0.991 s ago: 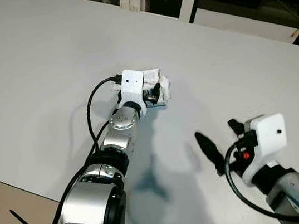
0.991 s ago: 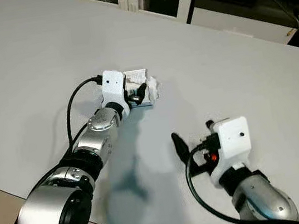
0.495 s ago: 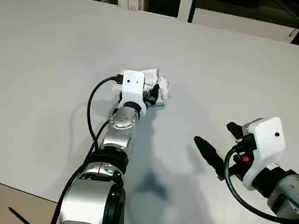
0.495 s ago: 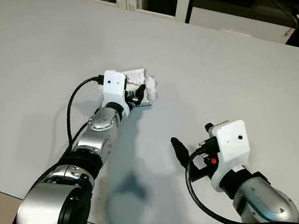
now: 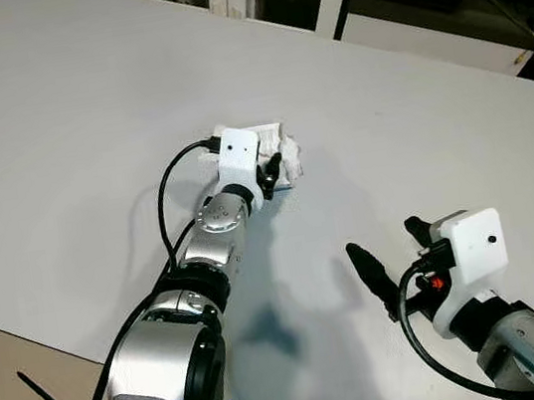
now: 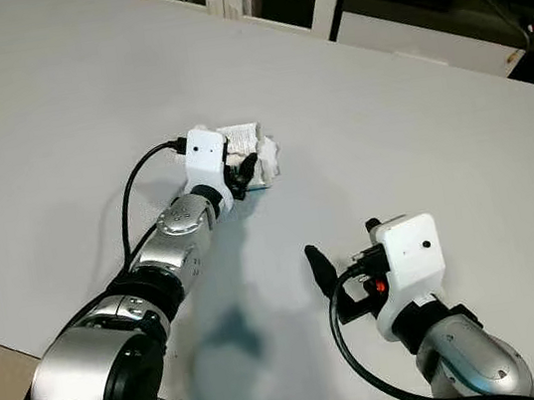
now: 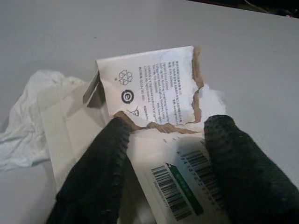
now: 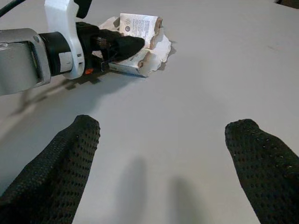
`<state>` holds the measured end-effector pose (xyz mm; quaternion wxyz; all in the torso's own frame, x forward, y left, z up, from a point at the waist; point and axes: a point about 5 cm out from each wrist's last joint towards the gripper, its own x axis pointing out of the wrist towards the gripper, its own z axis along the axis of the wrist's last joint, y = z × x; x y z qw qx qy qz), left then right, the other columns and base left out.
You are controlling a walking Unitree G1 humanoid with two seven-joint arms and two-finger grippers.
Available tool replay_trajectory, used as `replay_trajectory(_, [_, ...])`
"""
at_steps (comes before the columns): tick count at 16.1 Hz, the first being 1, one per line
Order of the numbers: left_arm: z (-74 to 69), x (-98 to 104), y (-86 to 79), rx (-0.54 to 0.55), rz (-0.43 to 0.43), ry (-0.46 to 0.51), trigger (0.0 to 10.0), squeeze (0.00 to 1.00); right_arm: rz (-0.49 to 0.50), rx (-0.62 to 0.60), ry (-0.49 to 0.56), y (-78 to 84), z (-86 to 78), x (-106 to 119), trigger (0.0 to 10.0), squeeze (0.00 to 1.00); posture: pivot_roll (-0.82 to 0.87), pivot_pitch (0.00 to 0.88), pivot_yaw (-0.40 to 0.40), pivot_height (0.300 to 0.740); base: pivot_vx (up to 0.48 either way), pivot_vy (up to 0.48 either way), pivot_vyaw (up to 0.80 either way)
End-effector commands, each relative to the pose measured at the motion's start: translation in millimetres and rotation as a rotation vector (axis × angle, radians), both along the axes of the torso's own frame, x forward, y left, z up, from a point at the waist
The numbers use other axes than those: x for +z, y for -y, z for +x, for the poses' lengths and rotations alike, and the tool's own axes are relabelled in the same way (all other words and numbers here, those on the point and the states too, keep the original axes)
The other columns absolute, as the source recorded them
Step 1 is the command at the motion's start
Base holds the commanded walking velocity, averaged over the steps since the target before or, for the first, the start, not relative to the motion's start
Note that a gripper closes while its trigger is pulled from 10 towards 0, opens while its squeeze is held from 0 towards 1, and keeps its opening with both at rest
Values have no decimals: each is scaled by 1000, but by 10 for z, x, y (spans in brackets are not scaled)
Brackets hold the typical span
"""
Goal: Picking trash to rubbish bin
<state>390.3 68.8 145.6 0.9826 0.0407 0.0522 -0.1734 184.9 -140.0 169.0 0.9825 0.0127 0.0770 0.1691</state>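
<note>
Torn carton and tissue on the worktop, left pincer fingers astride the carton

We judge the torn carton (image 7: 154, 93) to be light, thin card: it should crumple rather than resist, and the ragged torn edge is weak, so we would grip across the intact printed panel with the barcode. The crumpled tissue (image 7: 23, 126) touching it is soft and may be left behind unless caught in the same grip. The trash lies mid-worktop (image 5: 53, 111), left of centre. The left pincer (image 5: 269, 167) is at the carton, one finger on either side; we cannot tell whether it grips yet. The right pincer (image 5: 395, 259) hovers near and right, fingers spread, well apart from the trash.
</note>
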Motion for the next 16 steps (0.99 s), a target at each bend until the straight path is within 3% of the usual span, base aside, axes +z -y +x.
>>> replay_trajectory(1, [-76, -236, -27, 8, 15, -108, 0, 0, -18, -6, -7, 22, 7, -26, 10000, 0, -59, 213, -139, 740, 0, 0, 0])
replay_trajectory(6, [-110, -348, -169, 49, 32, -130, 0, 0, -25, -7, 0, 30, 32, -33, 10000, 0, -39, 207, -136, 740, 0, 0, 0])
replay_trajectory(10, [-226, -584, -321, 60, 56, -189, 0, 0, -33, 6, 9, 26, 74, -36, 10000, 0, -11, 204, -137, 740, 0, 0, 0])
replay_trajectory(16, [-380, -749, -439, 45, 65, -201, 0, 0, -43, 15, 20, 31, 127, -44, 10000, 0, 23, 198, -130, 740, 0, 0, 0])
